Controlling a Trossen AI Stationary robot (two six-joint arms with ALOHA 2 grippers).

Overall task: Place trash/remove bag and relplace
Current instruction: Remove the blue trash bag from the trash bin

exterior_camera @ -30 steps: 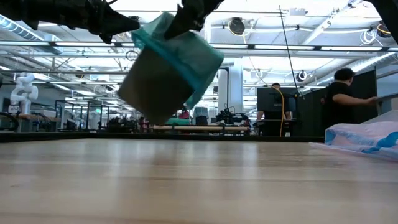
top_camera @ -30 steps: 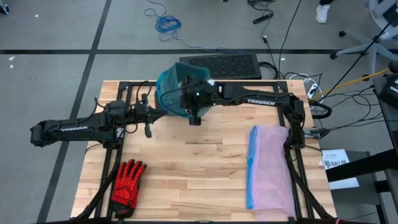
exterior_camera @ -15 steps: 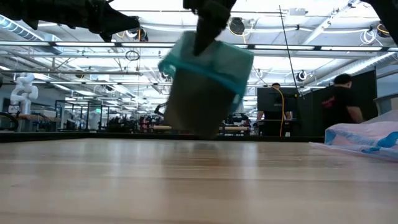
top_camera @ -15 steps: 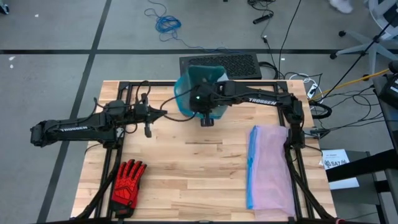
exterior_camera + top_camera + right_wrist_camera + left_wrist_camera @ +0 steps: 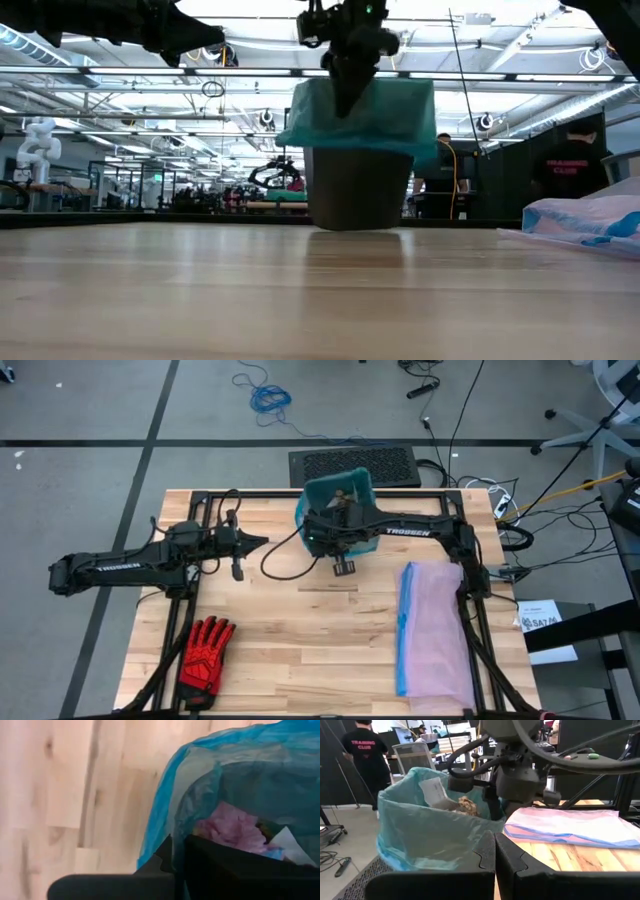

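A grey bin (image 5: pixel 360 185) lined with the teal-green bag (image 5: pixel 335 495) stands upright near the table's far edge. Whether its base touches the wood, I cannot tell. The bag's top is folded over the rim (image 5: pixel 365 115). Inside lies trash: tan lumps (image 5: pixel 467 805), a pale scrap (image 5: pixel 434 790) and a pink piece (image 5: pixel 230 827). My right gripper (image 5: pixel 348 105) is shut on the bin's rim from above. My left gripper (image 5: pixel 262 541) hangs shut to the bin's left, touching nothing. My right gripper pinches the bin's near rim (image 5: pixel 172 832), with the bag folded over it, one finger inside the bin and one outside. The fingers (image 5: pixel 345 90) come from above, pointing down. The bin hangs upright below them, level, its base at table height.
A pale lilac bag with a blue rim (image 5: pixel 435 630) lies flat on the table's right side. A red-and-black glove (image 5: pixel 205 655) lies at the near left corner. Bare wood (image 5: pixel 300 630) spans the middle and near part. A person (image 5: pixel 575 160) stands beyond the table.
My right gripper has carried the bin toward the table's right and lowered it. The bin hung tilted a second ago, its base swung out; now it is upright with its base at table height. The hold on the rim has stayed shut.
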